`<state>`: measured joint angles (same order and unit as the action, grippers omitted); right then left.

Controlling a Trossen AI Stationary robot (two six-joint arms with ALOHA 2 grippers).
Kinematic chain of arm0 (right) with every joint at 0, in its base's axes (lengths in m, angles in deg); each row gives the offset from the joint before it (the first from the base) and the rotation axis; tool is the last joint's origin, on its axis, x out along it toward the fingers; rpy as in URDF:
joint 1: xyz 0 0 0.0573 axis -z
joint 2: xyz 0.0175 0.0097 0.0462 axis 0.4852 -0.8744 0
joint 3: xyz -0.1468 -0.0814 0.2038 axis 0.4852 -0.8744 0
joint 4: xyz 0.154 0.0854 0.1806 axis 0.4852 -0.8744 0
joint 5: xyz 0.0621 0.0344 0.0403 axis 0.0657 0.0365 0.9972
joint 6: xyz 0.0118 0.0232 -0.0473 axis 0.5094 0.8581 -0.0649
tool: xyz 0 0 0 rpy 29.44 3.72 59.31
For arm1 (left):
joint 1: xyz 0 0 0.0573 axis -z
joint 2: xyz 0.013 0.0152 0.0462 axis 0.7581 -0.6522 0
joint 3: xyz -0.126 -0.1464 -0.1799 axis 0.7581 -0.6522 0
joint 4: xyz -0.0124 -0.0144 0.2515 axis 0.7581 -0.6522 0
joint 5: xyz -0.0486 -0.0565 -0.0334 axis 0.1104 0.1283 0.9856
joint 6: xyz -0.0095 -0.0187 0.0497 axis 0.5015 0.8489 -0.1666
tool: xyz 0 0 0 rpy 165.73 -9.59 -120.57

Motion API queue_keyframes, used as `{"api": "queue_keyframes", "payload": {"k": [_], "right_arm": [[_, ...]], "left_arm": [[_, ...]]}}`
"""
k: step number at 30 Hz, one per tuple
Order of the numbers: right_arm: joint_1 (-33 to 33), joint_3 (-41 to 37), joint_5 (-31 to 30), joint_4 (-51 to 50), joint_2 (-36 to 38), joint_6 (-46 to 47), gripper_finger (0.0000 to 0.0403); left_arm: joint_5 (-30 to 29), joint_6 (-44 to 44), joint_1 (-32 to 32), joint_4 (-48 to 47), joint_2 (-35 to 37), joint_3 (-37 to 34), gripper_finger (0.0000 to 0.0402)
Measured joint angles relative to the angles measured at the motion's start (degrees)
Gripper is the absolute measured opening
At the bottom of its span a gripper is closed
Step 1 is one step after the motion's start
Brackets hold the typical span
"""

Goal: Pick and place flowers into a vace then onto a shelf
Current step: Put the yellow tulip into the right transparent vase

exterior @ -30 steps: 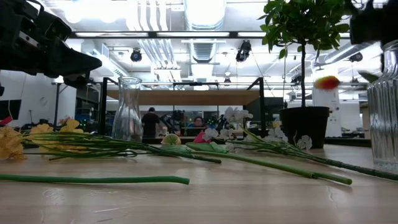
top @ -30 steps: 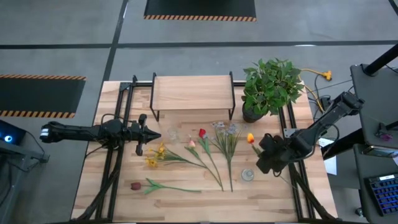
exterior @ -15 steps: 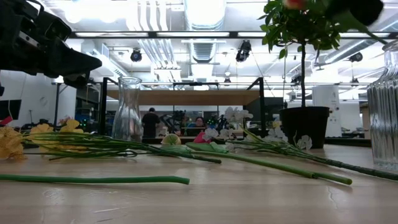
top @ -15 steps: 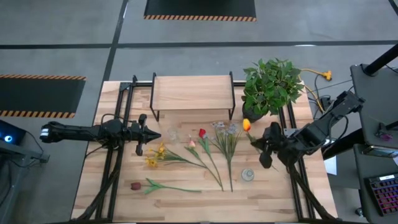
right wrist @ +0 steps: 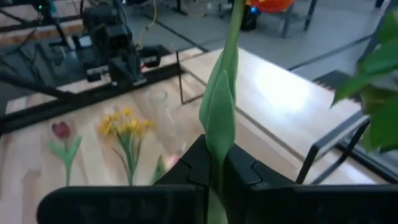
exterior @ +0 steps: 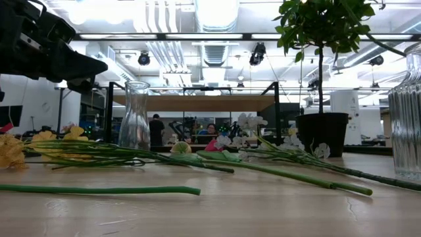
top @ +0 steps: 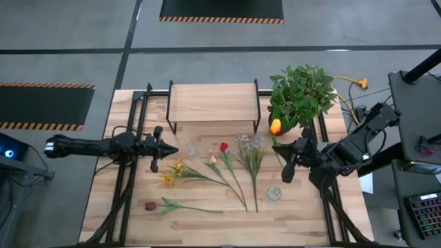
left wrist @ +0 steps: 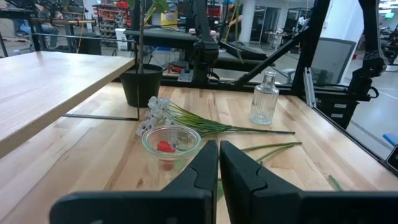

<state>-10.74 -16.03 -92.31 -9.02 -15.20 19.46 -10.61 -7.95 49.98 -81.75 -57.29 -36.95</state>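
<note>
since the earlier frames the right claw [top: 289, 167] has carried the orange flower [top: 275, 126] up and toward the potted plant [top: 300, 96]; its head, which hung over the table [top: 207, 220] beside the white spray, now sits against the plant's foliage, and in the low view only a thin stem [exterior: 381, 45] crosses the upper right corner. the left claw [top: 167, 148] has stayed where it was.

containers: a clear vase [exterior: 135, 124] stands upright near the shelf [top: 213, 102], holding nothing that can be seen (the red glimpsed through it in the left wrist view looks like the flower lying behind). a ribbed glass bottle [top: 275, 194] stands near the right claw, with nothing visible inside.

the right claw is clamped on the orange flower's stem, fingers [right wrist: 245, 171] pressed to either side, the arm reaching in from the table's right edge. the left claw is closed on nothing, level above the table, pointing at the vase. the other flowers [top: 227, 169] lie loose on the table in front of the shelf.
</note>
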Motion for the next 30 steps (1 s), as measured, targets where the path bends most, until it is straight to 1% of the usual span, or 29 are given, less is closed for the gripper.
{"api": "queue_keyframes", "payload": {"k": [9, 13, 19, 23, 30], "right_arm": [[-5.2, 4.0, -6.3, 4.4, -5.1, -0.5, 0.0013], [-7.8, 4.4, -11.0, 5.3, -7.4, -0.4, 0.0013], [-10.9, 4.4, -15.8, 5.8, -10.9, 2.7, 0.0013], [-11.7, 4.5, -19.0, 5.9, -12.5, 4.5, 0.0013], [-11.8, 4.5, -19.1, 6.7, -14.9, 6.7, 0.0013]], "left_arm": [[0.0, 0.0, 0.0, 0.0, 0.0, 0.0, 0.0000], [0.0, 0.0, 0.0, 0.0, 0.0, 0.0, 0.0000], [0.0, 0.0, 0.0, 0.0, 0.0, 0.0, 0.0000], [0.0, 0.0, 0.0, 0.0, 0.0, 0.0, 0.0000], [0.0, 0.0, 0.0, 0.0, 0.0, 0.0, 0.0000]]}}
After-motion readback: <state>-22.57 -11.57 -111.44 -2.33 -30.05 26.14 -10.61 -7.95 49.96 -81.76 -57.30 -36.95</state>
